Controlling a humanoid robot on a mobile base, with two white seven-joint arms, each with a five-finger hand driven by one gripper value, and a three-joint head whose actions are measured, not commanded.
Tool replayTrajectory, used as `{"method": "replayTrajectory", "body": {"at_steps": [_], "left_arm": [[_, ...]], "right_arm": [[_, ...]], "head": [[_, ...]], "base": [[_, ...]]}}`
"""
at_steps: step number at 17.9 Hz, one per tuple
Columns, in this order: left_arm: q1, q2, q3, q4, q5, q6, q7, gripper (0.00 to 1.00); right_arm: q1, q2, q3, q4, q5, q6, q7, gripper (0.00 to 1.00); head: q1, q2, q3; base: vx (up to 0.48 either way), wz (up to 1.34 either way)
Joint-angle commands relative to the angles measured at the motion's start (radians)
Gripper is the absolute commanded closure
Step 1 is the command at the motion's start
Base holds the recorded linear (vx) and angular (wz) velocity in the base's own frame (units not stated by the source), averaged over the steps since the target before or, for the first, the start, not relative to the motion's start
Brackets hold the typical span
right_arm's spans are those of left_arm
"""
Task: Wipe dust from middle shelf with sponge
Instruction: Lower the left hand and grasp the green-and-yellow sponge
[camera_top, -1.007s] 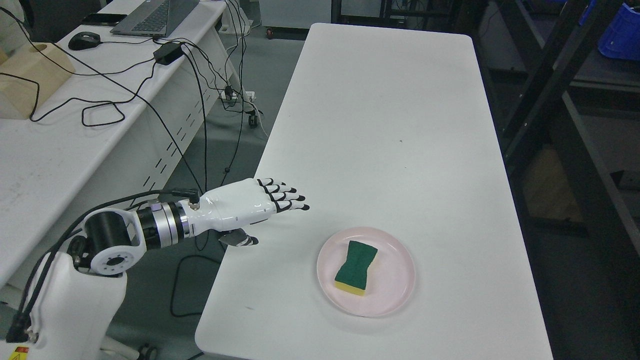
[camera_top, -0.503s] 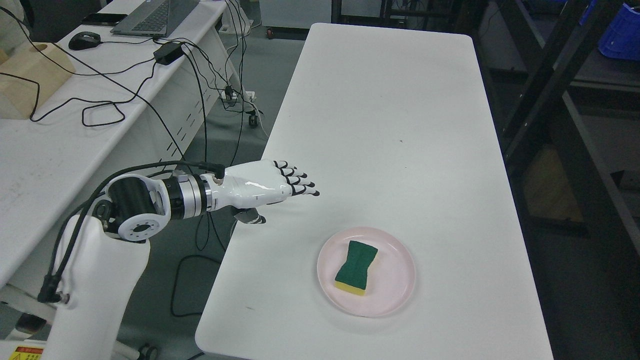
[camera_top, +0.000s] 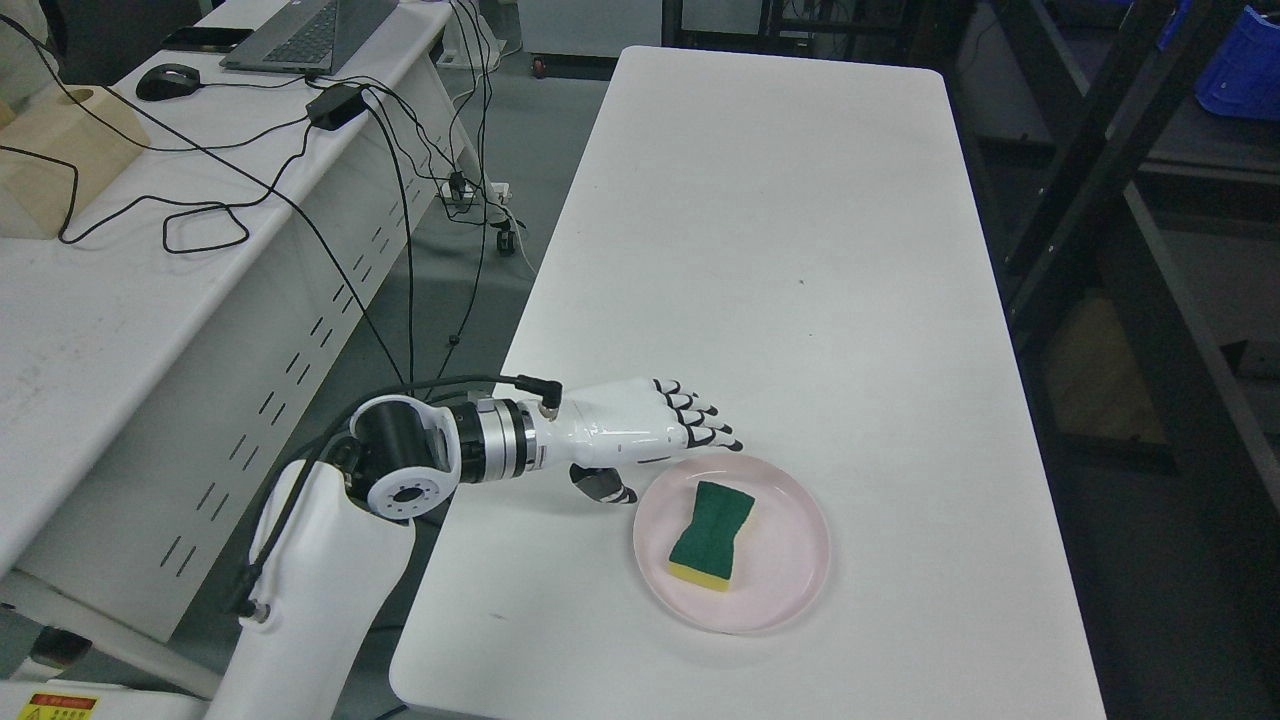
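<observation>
A long white table (camera_top: 780, 250) fills most of the head view. To its right, dark metal shelves (camera_top: 1120, 200) can be seen, and this is likely where the dust is to be wiped. To its left, a second desk (camera_top: 130, 290) is covered with black cables (camera_top: 400, 160).

The left hand (camera_top: 640, 432) is held just above the near left part of the table. Its fingers (camera_top: 705, 425) are stretched out flat and close together, and the thumb (camera_top: 605, 485) hangs down below the palm. Nothing is held in it. The fingertips are close to the far rim of the pink plate (camera_top: 800, 570). The right hand is not seen at all.

The sponge (camera_top: 714, 535) lies on the plate, green side up and yellow side down, a little left of the plate's middle. It has not been touched yet.

Some things could go wrong from here. The plate could be bumped or pushed along the table if the hand is moved in too low, because the rim is right in its way. The plate looks light and smooth, so it could slide easily. The sponge is soft and thin, so it could be squashed flat or slipped out if it is pinched at only one edge. If the plate is pressed on one side, it could be tipped and the sponge thrown off.
</observation>
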Motion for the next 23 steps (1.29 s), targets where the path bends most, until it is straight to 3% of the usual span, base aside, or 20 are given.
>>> {"method": "replayTrajectory", "body": {"at_steps": [1,7,12,15,16,18,23], "left_arm": [[0.038,-0.069,-0.071,0.080,-0.005,0.002,0.004,0.14],[0.047,-0.069,-0.074,0.078,0.001,0.002,0.002,0.21],[0.087,-0.069,-0.037,0.074,0.011,0.001,-0.001,0.42],[0.095,-0.069,0.004,0.075,0.120,0.001,-0.004,0.67],[0.098,-0.069,0.009,0.080,0.210,0.001,-0.005,0.82],[0.107,-0.069,0.012,0.080,0.318,0.001,-0.007,0.96],[0.112,-0.069,0.156,0.074,0.474,0.014,0.057,1.00]], "right_arm": [[0.000,-0.017,0.000,-0.017,0.000,0.000,0.000,0.00],[0.000,-0.017,0.000,-0.017,0.000,0.000,0.000,0.00],[0.000,-0.017,0.000,-0.017,0.000,0.000,0.000,0.00],[0.000,-0.017,0.000,-0.017,0.000,0.000,0.000,0.00],[0.000,-0.017,0.000,-0.017,0.000,0.000,0.000,0.00],[0.000,-0.017,0.000,-0.017,0.000,0.000,0.000,0.00],[0.000,-0.017,0.000,-0.017,0.000,0.000,0.000,0.00]], "head": [[0.0000,0.000,0.000],[0.0000,0.000,0.000],[0.0000,0.000,0.000],[0.0000,0.000,0.000],[0.0000,0.000,0.000],[0.0000,0.000,0.000],[0.0000,0.000,0.000]], "base": [[0.000,0.00],[0.000,0.00],[0.000,0.00],[0.000,0.00],[0.000,0.00],[0.000,0.00],[0.000,0.00]]}}
